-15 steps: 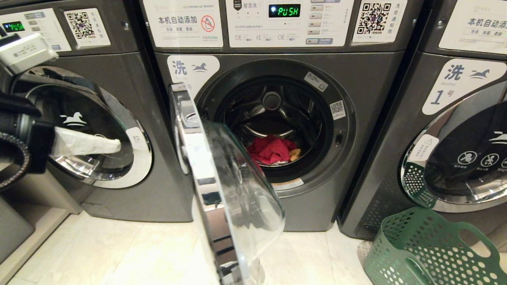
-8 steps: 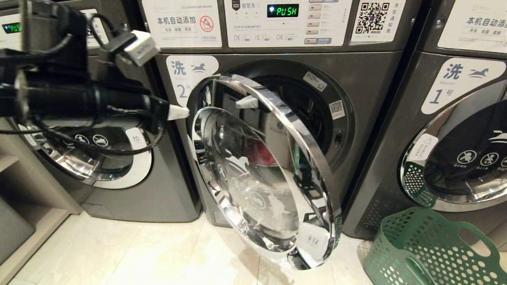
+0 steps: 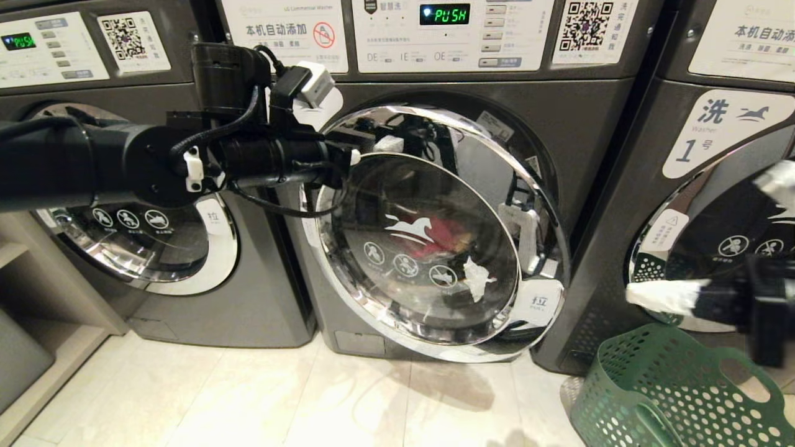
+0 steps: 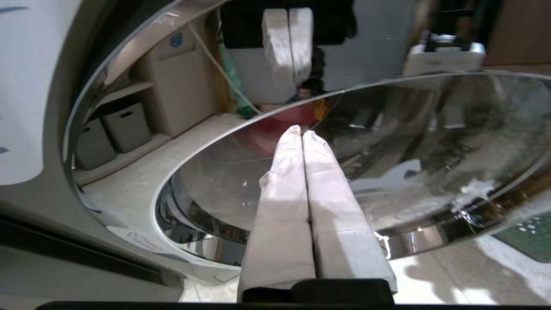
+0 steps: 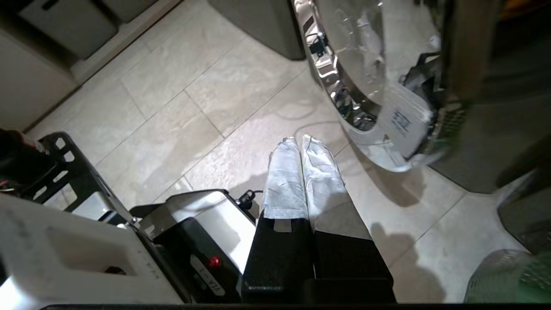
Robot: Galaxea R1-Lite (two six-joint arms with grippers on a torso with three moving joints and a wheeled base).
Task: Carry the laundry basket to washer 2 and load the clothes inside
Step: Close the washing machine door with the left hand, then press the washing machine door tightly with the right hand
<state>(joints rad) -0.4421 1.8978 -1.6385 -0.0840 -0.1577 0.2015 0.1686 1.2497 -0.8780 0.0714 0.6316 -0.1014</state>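
Washer 2 (image 3: 596, 124) is the middle grey machine; my left arm covers its numeral. Its chrome-rimmed glass door (image 3: 435, 248) stands almost shut, a little ajar at the handle side. Red clothes (image 3: 435, 239) show through the glass. My left gripper (image 3: 355, 156) is shut and empty, its tips (image 4: 301, 131) just short of the door's glass near the hinge side. The green laundry basket (image 3: 671, 397) stands on the floor at the lower right. My right gripper (image 3: 628, 293) hovers just above the basket, shut and empty, and points left; in its wrist view the gripper (image 5: 301, 140) is over floor tile.
The washer labelled 1 (image 3: 702, 143) stands behind the basket, and another grey washer (image 3: 136, 261) is on the left. A low shelf (image 3: 37, 347) runs along the far left. My own base (image 5: 107, 241) lies below the right gripper.
The door of the middle washer swung from wide open to almost shut. My left arm swept right across the front with it. My right gripper came into view from the right.
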